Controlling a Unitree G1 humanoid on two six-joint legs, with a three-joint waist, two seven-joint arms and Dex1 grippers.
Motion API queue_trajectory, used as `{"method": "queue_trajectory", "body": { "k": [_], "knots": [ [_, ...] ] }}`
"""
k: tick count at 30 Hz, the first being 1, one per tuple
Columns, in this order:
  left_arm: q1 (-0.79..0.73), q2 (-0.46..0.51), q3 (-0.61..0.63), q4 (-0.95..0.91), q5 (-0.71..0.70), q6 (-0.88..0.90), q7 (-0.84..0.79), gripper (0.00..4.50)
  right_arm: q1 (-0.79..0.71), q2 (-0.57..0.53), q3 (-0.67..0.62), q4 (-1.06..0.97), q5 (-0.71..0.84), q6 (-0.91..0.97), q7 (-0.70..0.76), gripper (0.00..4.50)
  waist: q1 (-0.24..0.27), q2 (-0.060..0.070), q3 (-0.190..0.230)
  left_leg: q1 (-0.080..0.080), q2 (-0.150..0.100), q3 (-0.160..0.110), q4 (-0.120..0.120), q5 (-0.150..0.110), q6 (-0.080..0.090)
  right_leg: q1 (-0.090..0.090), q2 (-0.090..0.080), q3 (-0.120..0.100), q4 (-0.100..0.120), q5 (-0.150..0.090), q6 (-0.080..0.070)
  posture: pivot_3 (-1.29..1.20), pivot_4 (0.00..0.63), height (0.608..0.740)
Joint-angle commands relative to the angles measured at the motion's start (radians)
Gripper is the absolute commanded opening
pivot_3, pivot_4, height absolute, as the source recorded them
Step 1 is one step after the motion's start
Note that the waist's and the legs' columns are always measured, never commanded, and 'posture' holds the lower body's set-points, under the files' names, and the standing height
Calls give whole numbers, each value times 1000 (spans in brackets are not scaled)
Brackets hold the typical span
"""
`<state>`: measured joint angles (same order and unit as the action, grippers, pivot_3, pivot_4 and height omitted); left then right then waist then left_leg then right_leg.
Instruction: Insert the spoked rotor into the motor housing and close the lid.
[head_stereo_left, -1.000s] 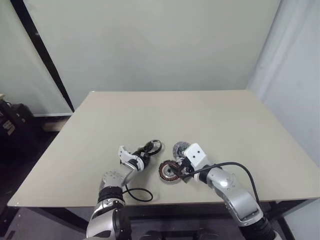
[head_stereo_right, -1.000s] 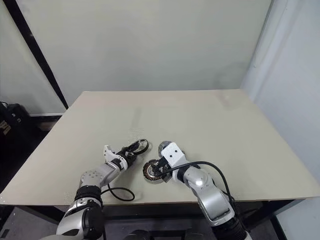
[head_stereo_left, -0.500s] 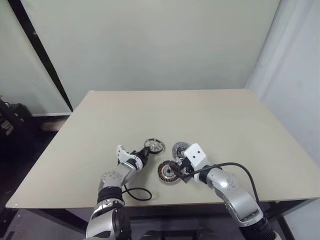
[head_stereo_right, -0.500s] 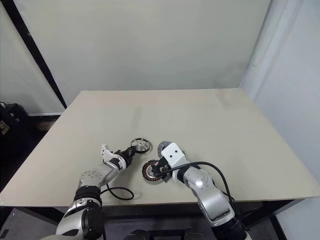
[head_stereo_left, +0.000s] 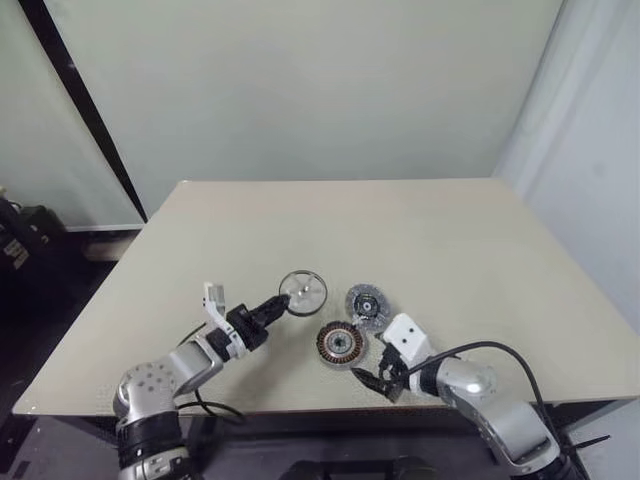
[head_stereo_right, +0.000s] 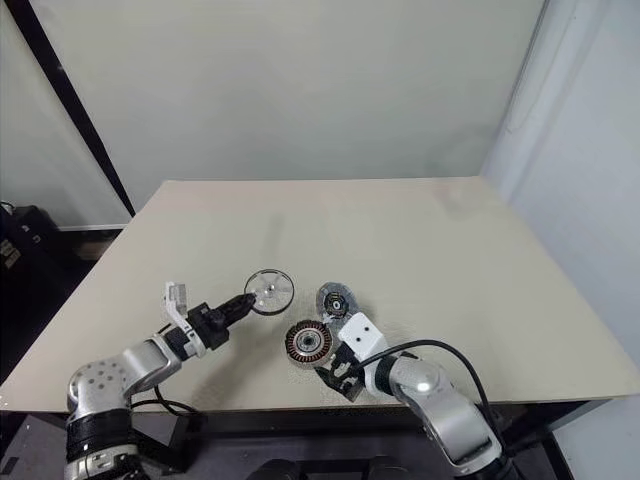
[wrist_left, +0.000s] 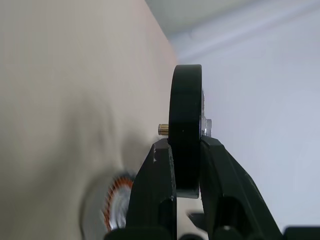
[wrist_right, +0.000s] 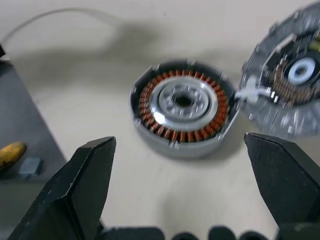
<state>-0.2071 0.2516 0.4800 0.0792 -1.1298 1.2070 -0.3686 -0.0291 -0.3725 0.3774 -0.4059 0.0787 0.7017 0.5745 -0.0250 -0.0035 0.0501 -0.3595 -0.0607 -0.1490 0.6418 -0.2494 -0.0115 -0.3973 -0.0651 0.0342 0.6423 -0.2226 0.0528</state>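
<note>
Between left tool (wrist_left: 186, 172) fingers, spoked rotor (wrist_left: 186, 130) edge-on

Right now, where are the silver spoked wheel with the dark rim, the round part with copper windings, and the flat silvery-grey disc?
Silver spoked wheel with dark rim (head_stereo_left: 302, 291): left eye view, its hub.
Round part with copper windings (wrist_right: 183, 103): right wrist view, silver centre.
Flat silvery-grey disc (head_stereo_left: 366, 303): left eye view, dark centre.

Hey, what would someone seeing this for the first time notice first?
Probably the small silver spoked rotor with its dark rim, pinched on edge between the left gripper's black fingers above the beige table. Beside it lie the round motor housing with copper-brown windings and the flat silvery-grey lid, with the right gripper open nearby.
</note>
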Motion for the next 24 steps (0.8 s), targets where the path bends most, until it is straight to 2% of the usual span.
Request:
{"method": "queue_trajectory", "body": {
  "k": [1, 6, 12, 24],
  "knots": [
    [-3, 3, -27, -67, -75, 47, -35, 256, 9, -15, -35, -50, 15, -8, -7, 4500, 0, 0, 0, 0, 0, 0, 0, 0, 0, 0, 0, 0, 0, 0, 0, 0, 0, 740],
    [3, 6, -107, -74, -61, 92, -51, 256, 21, -13, -36, -48, 11, -13, -26, 4500, 0, -1, 0, 0, 0, 1, 1, 0, 0, 0, 0, 0, 0, 0, 0, 0, 0, 740],
    [-18, 11, -165, 16, 12, 73, -48, 256, 29, 6, -33, -52, 6, -16, -56, 4500, 0, -1, 1, -1, 0, 1, 0, 1, 1, -1, 0, 1, 0, 0, 0, 0, 0, 740],
    [-61, 11, -173, 141, 126, 9, -67, 256, 44, 4, -35, -64, 4, -17, -88, 4500, 3, -1, 1, -1, 0, 1, 0, 0, 0, -4, 0, 1, 0, 0, 0, 0, 0, 740]
  ]
}}
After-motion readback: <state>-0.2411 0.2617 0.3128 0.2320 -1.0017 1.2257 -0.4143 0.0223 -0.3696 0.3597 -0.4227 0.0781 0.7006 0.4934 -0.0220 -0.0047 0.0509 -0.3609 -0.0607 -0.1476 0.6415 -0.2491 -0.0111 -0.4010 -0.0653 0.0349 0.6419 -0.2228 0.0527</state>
